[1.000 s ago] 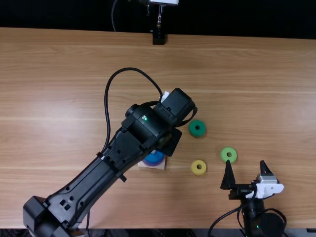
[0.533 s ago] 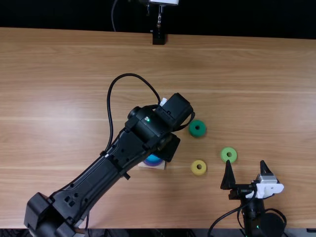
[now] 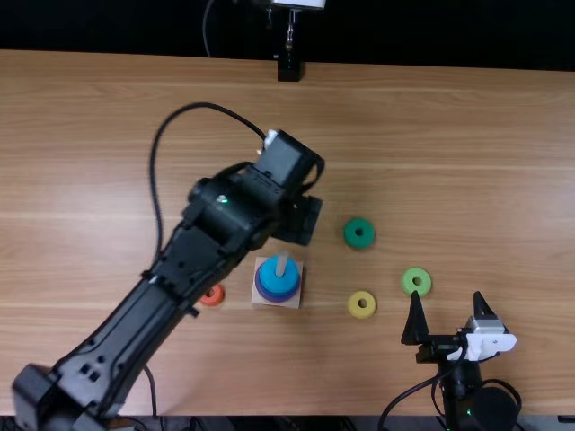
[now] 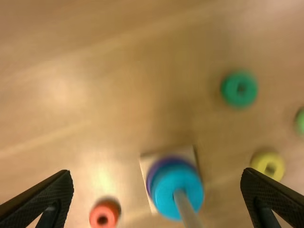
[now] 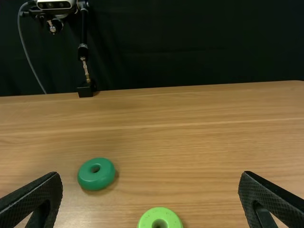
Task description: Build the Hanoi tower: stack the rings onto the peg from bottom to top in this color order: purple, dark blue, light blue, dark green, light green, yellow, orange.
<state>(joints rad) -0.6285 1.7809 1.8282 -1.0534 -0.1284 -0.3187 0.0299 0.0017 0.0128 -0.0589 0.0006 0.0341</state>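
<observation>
The left pincer (image 4: 156, 173) is spread and empty in its wrist view; dipping now could clip the peg (image 4: 188, 209), which the light blue ring (image 4: 167, 190) encircles. From above, the dark green ring (image 3: 349, 235) lies on the counter (image 3: 449, 135); an off-centre grasp might tilt it and jam it on the peg. In the right wrist view, the right pincer (image 5: 150, 175) gapes; lowering carelessly could nudge the light green ring (image 5: 146, 219).

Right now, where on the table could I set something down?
Bare wood lies between the dark green ring and the table's far edge, and left of the left arm. It's crowded around the peg: the arm hangs close by, with the orange ring on one side and the yellow ring on the other.
</observation>
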